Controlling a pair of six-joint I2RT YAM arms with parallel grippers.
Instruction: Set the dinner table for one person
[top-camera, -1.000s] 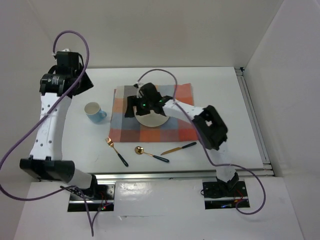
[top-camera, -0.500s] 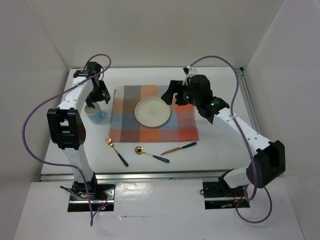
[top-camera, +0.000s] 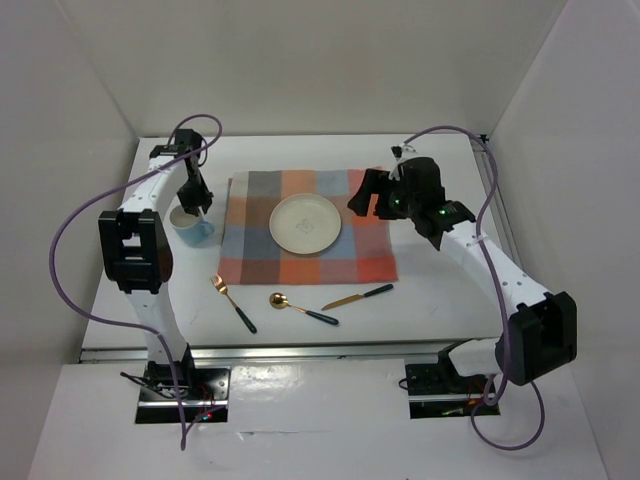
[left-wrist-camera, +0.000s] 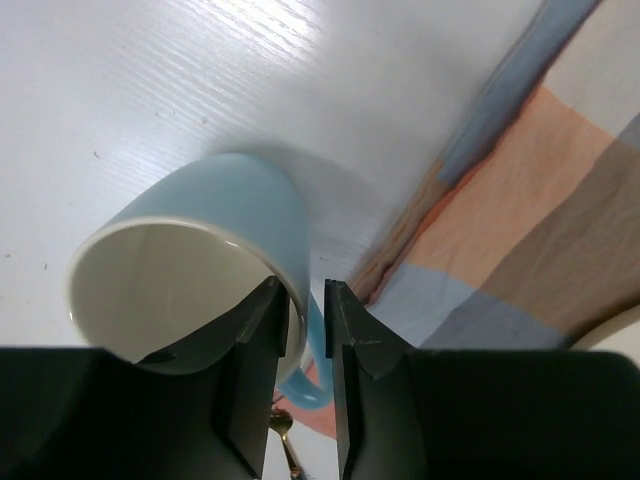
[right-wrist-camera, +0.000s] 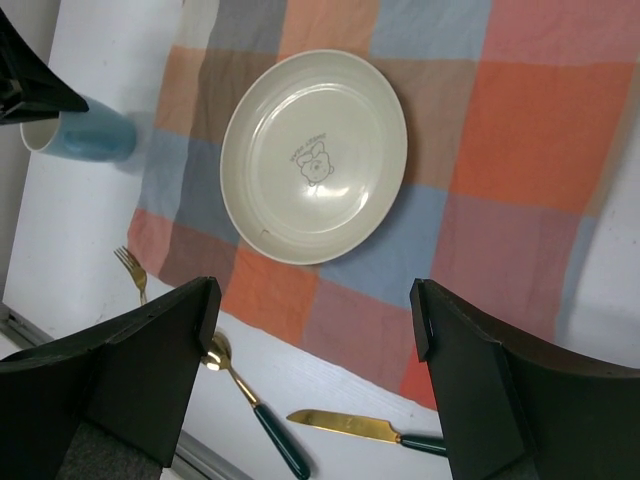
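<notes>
Your left pincer (left-wrist-camera: 305, 290) is nipped nearly together on the rim of the one blue mug (left-wrist-camera: 230, 210). One finger is inside the cup, the other is outside next to the handle, and the cup wall is clamped between them. The mug stands on the dinner table (top-camera: 290, 155), at the left edge of the checked mat (right-wrist-camera: 520, 130) and just off the cloth.

Your right pincer (right-wrist-camera: 314, 295) has its fingers spread wide. It holds nothing and touches nothing. It hangs over the right part of the mat, to the right of the plate (right-wrist-camera: 313, 155).

You have two pincers, one mug, one mat and one plate to count. The cream plate lies flat near the middle of the mat, with a small printed figure at its centre. There are also three pieces of gold cutlery with dark handles: one fork (top-camera: 219, 284), one spoon (top-camera: 278, 300) and one knife (right-wrist-camera: 345, 425).

All three lie on bare tabletop near the mat's near edge, apart from one another. The fork is on the left, the spoon is in the middle, and the knife is on the right.

The white table lies beneath both pincers and runs out past the mat on every side.
</notes>
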